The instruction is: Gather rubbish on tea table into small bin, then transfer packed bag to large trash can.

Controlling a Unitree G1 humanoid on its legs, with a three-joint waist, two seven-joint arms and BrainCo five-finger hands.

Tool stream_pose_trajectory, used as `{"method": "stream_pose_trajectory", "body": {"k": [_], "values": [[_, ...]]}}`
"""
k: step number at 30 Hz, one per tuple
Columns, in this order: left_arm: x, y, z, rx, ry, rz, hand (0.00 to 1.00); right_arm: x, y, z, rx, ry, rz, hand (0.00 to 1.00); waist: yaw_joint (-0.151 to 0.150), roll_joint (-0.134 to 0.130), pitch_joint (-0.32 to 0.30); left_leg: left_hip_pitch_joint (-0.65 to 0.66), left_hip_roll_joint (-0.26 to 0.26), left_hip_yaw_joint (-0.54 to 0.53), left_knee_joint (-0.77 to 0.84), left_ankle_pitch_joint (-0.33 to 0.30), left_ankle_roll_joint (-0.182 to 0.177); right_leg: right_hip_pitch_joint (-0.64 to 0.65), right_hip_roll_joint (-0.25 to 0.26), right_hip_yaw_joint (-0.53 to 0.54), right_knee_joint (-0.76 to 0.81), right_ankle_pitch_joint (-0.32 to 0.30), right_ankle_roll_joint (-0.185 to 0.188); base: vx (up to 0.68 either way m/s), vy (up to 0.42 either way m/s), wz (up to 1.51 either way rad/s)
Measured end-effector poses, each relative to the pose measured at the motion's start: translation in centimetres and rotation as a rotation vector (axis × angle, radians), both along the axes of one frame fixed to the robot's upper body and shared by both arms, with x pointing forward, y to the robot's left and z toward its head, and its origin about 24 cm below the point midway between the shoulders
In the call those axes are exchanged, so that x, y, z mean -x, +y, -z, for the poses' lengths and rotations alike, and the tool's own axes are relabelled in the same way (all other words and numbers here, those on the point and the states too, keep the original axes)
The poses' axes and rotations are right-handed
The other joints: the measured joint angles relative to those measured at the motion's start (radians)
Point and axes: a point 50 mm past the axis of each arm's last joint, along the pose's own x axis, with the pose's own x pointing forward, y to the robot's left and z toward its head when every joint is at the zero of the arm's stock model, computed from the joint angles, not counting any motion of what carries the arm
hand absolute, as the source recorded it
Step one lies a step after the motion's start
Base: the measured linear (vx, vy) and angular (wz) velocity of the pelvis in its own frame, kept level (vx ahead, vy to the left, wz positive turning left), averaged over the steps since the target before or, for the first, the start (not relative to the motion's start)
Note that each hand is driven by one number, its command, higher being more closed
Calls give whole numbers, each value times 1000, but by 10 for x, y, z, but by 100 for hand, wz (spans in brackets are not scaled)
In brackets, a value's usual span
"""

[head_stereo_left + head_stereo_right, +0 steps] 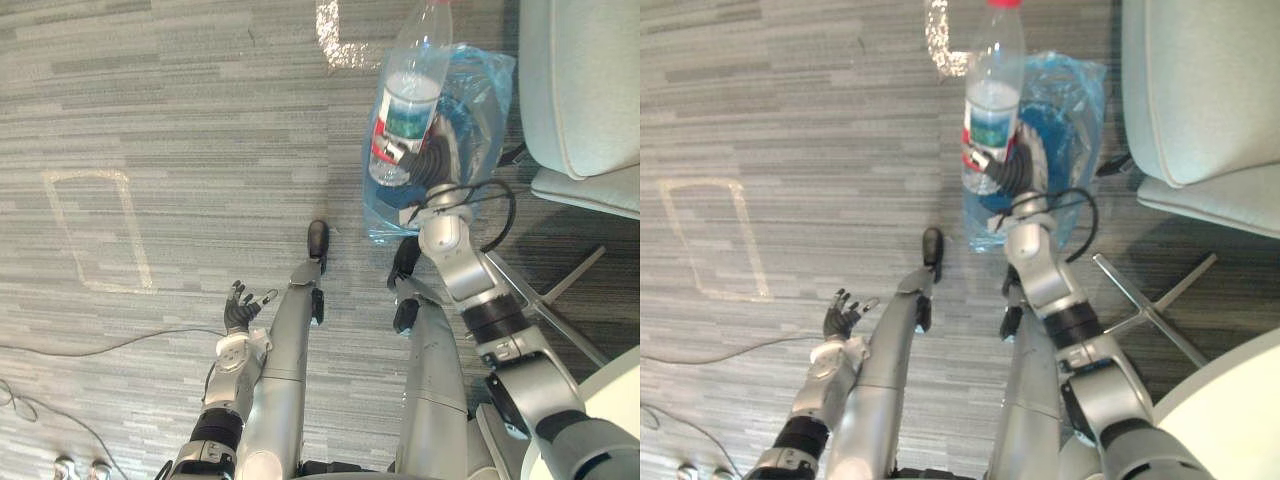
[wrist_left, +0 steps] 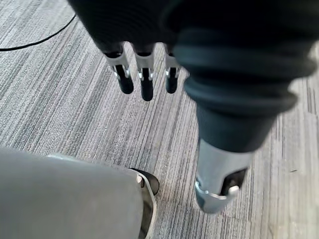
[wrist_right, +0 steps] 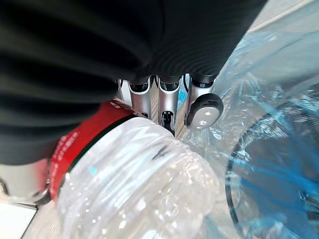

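A clear plastic bottle (image 1: 410, 90) with a red band on its label sits in the upper right of the left eye view, with its neck toward the top edge. In the right eye view its red cap reaches the top edge. The right hand (image 1: 432, 162) grips the bottle at its lower end, over the label's lower edge. In the right wrist view the fingers (image 3: 168, 102) lie side by side against the bottle's wall, curled round it beside the red band, and the bottle's ribbed clear body lies at the lower left of the frame.

Directly behind and to the right of the bottle is a small bin lined with a blue bag (image 1: 482, 105). The bottle overlaps the bag's left side. Whether it touches the bag cannot be told.

A pale grey chair (image 1: 580, 80) stands at the upper right edge, beside the bin. The floor is grey striped carpet (image 1: 150, 100), with a pale taped outline (image 1: 95, 230) at mid left.

The left hand (image 1: 240, 308) is at the lower left, pointing down, with its fingers spread loosely and nothing in it.
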Motion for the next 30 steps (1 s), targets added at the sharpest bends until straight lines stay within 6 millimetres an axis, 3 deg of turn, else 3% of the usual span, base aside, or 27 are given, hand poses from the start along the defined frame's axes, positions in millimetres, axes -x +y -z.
{"method": "stream_pose_trajectory", "body": {"k": [11,12,17,25,28,30], "values": [[-4,-2,-11,11,-73,4,0,-19,-50,-24,-18,13,184,100,4,0,-1,-79,-26,-28,-1,13,-12,-85,-36,-34,64,-46,-3,22,5,18],[-4,-3,-12,11,-76,5,0,-20,-51,-25,-20,15,190,0,3,0,-1,-83,-26,-27,1,13,-12,-93,-37,-34,72,-47,-3,0,0,0],[-7,-5,-19,9,-119,21,0,-19,-70,-23,-40,25,241,0,0,0,-1,-113,-20,-28,24,14,-14,-118,-35,-35,90,-53,0,-26,1,1],[-8,-6,-28,37,-161,24,0,-17,-76,-5,-54,58,260,0,-7,0,-1,-158,-7,-28,78,9,-9,-149,-27,-36,112,-50,-5,-57,16,-5],[-9,-3,-30,21,-170,29,0,-11,-68,10,-59,66,232,0,-15,-2,-2,-167,8,-27,90,9,-8,-149,-13,-38,100,-37,-12,-49,12,-17],[-19,2,-30,8,-145,17,0,-6,-49,16,-43,46,172,0,-31,-3,-3,-169,19,-25,101,6,-6,-146,0,-37,100,-31,-14,-62,7,-18]]}}
